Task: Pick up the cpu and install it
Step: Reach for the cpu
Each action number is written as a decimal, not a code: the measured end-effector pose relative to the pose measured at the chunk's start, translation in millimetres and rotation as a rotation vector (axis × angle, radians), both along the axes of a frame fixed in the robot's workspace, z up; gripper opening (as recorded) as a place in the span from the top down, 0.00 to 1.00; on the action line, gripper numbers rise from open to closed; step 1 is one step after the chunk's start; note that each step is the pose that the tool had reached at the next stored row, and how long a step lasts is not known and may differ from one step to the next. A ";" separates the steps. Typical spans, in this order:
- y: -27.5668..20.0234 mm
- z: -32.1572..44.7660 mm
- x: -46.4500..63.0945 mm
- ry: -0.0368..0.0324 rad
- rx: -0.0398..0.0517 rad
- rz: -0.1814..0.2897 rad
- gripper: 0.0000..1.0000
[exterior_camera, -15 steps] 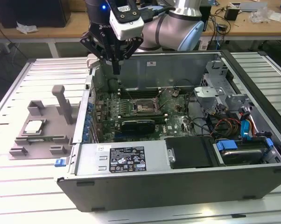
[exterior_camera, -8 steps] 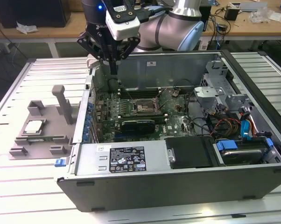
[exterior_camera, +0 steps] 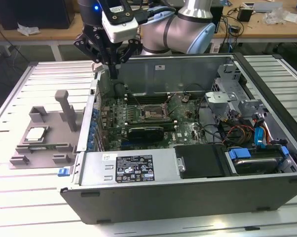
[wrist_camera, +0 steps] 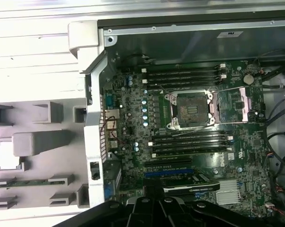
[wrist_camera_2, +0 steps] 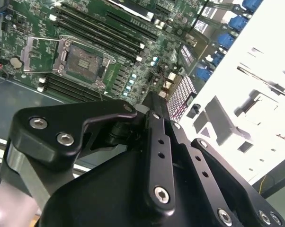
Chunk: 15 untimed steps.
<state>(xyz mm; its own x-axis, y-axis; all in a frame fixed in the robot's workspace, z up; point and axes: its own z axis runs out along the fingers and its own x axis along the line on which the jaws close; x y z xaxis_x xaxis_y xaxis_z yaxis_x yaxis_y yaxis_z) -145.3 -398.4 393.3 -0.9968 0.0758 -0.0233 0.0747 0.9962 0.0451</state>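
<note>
Evidently pre-pick. Exterior view: the gripper hung over the computer case's far corner, its fingers looking together and empty. The cpu sat in the grey tray on the bench, well apart from it.

Second wrist view: the socket lay open and unfilled, ready for the chip. The tray side was washed out.

First wrist view: the cpu was a pale square, its outline hard to make out.

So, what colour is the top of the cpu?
Pale silver; the cpu shows best in the exterior view.

Ribbed metal tabletop; wooden bench behind, cables strewn, dark box on it.
</note>
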 end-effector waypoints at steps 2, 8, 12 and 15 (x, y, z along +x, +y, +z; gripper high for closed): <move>0.1 0.0 -3.5 0.0000 0.0000 0.000 0.89; 1.0 0.0 -27.3 0.0000 0.0000 -0.001 0.89; 1.6 0.0 -43.0 -0.0003 0.0001 -0.001 0.89; 2.1 0.0 -52.4 -0.0003 0.0000 -0.001 0.89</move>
